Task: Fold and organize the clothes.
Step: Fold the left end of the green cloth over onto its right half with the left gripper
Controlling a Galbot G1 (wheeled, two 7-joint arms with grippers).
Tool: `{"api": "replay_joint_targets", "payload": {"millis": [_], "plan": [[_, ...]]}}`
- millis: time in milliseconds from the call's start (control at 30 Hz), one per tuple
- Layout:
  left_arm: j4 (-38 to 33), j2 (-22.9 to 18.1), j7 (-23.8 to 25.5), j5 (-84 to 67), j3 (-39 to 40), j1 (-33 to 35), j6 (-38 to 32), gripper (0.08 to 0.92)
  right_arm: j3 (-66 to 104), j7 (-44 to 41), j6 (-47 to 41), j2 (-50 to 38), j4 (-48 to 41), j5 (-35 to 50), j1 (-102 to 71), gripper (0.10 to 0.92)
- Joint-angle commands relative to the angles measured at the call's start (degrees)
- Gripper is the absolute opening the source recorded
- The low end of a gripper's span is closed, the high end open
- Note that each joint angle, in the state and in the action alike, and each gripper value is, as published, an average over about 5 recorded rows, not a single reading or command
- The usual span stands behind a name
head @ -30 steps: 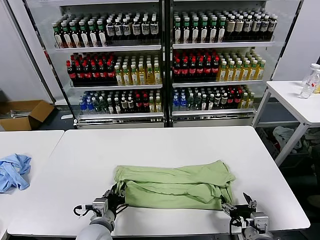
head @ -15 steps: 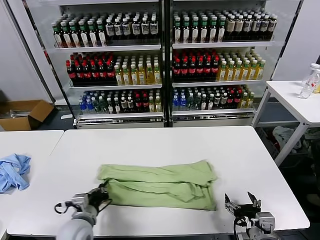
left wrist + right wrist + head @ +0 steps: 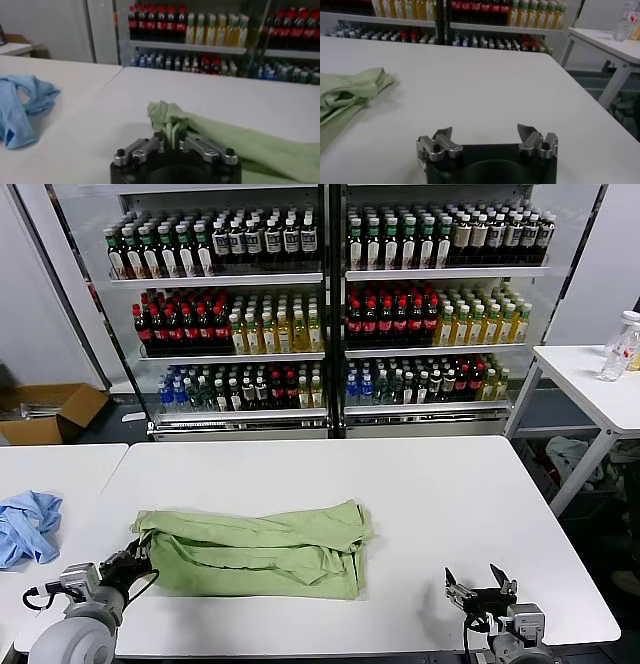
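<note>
Green shirt [image 3: 255, 549] lies folded into a long band on the white table [image 3: 400, 484], toward the table's left-front part, long axis running left-right. Several layers stacked, wrinkled, right end near table middle, left end bunched at the left gripper [image 3: 128, 564]. In the left wrist view the shirt [image 3: 210, 132] has its bunched corner pinched between the left gripper [image 3: 172, 142] jaws; fingers closed on the cloth, fabric sticking up out of the grip and trailing away across the table. No buttons or print visible on the shirt as it lies.

Left gripper sits low at the table's left-front edge, touching the shirt's left end. Right gripper [image 3: 478, 592] is at the right-front of the table, well apart from the shirt, fingers spread open, holding nothing. Right wrist view shows the same: right gripper [image 3: 487, 140] jaws wide apart above bare table, shirt end [image 3: 350, 95] off to the side, not touching.

Blue cloth [image 3: 25, 524] crumpled on a second white table [image 3: 60, 464] to the left, apart from the shirt; also seen in the left wrist view [image 3: 22, 107]. Behind the tables, glass-door coolers [image 3: 330, 304] full of bottles in rows. Cardboard box [image 3: 50, 412] on the floor at far left. Third table [image 3: 590, 384] at far right with a clear bottle [image 3: 622, 344] on it.
</note>
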Motion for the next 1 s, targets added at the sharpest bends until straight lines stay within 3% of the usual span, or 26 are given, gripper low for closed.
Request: {"api": "replay_joint_targets", "payload": {"millis": [33, 333, 633, 733, 1000], "plan": [[-3.2, 1.04, 2.03, -5.37, -4.26, -0.79, 0.28, 0.276, 0.06, -0.06, 0.05, -0.33, -0.8, 0.37, 0.25, 0.823], [10.56, 0.19, -0.91, -4.97, 3.24, -12.28, 0.63, 0.519, -0.4, -0.01, -0.04, -0.22, -1.86, 0.29, 0.64, 0.823], [16.38, 0.43, 1.43, 5.62, 6.47, -12.28, -0.66, 0.772, 0.27, 0.08, -0.29, -0.79, -2.25, 1.14, 1.44, 0.823], [15.61, 0.52, 1.84, 7.17, 6.49, -10.84, -0.25, 0.814, 0.27, 0.1, -0.38, -0.73, -2.28, 1.2, 1.65, 0.823], [15.52, 0.17, 1.85, 7.68, 6.26, -8.94, 1.41, 0.811, -0.03, 0.23, -0.73, -0.3, -2.23, 1.28, 2.35, 0.823]]}}
